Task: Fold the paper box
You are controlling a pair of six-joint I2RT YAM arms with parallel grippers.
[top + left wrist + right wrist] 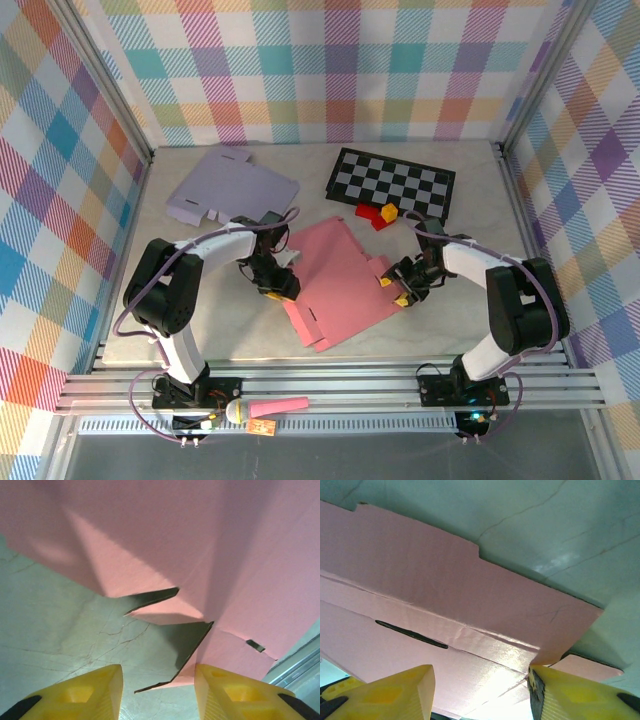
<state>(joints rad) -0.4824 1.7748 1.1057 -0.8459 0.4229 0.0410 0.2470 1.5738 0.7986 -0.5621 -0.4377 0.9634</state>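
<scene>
The paper box (pixel 340 282) is a flat pink cardboard sheet with creases, flaps and slots, lying mid-table. My left gripper (pixel 281 284) is at its left edge. In the left wrist view that gripper (pixel 159 694) is open, a pink flap corner (pixel 200 672) reaches into the gap and rests against the right finger (pixel 235 692), with bare table under the rest of the gap. My right gripper (pixel 401 287) is at the box's right edge. Seen from the right wrist, it (pixel 480 695) stands half open over a creased pink panel (pixel 470 630) with a slot (pixel 410 632).
A lavender flat box (pixel 225 185) lies at the back left and a black-and-white checkered board (pixel 392 182) at the back right. A small red and yellow piece (pixel 378 214) sits in front of the board. Patterned walls enclose the table on three sides.
</scene>
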